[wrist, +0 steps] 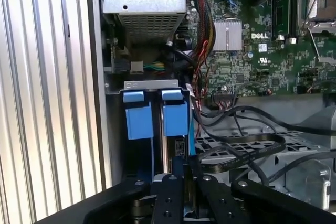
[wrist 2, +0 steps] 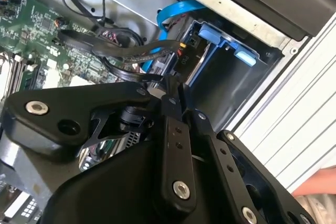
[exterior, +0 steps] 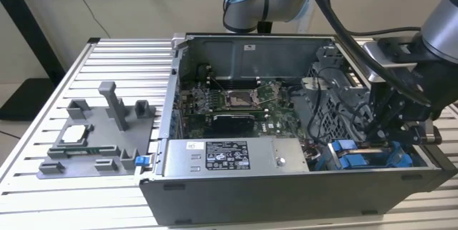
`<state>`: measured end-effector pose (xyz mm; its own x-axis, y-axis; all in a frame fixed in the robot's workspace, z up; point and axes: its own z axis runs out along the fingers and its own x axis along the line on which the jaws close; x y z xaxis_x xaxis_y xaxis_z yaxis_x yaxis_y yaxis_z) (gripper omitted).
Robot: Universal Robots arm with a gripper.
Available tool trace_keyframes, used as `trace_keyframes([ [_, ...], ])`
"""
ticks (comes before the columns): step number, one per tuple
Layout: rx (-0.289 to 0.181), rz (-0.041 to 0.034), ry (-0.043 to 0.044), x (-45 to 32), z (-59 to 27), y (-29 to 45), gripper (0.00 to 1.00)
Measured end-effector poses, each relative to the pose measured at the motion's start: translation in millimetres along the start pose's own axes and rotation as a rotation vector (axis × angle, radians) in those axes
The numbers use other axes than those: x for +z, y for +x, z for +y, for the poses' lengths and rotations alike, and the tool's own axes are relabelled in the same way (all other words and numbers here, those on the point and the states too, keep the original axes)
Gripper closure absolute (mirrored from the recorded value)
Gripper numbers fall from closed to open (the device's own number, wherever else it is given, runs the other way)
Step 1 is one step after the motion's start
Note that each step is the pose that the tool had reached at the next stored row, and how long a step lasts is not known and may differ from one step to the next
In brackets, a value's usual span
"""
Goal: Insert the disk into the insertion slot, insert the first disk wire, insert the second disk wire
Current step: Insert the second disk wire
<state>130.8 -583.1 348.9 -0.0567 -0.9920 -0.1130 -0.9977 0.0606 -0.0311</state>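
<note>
The disk (exterior: 354,157) stands edge-on in the insertion slot at the case's front corner, on the exterior view's right, with its blue carrier tabs (wrist: 175,119) sticking out. One black disk wire (wrist 2: 157,48) runs to a connector (wrist 2: 181,51) at the disk's edge. My gripper (exterior: 383,136) reaches down into the case just over the disk. Its fingers (wrist 2: 173,129) are pressed close together, and a second flat black wire (wrist 2: 134,75) ends at the fingertips. In the first wrist view my gripper (wrist: 184,177) sits in line with the disk's edge (wrist: 169,150).
The grey power supply box (exterior: 236,155) lies beside the slot, with the motherboard (exterior: 236,101) behind it. Loops of black cable (wrist: 241,150) and a blue ribbon cable (wrist 2: 173,11) crowd the bay. A grey parts fixture (exterior: 93,133) rests on the slatted table on the exterior view's left.
</note>
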Motion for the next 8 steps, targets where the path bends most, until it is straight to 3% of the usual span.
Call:
trace_keyframes([
  [8,-0.015,-0.0010,-0.0018,0.5,-0.6,0.0,1.00],
])
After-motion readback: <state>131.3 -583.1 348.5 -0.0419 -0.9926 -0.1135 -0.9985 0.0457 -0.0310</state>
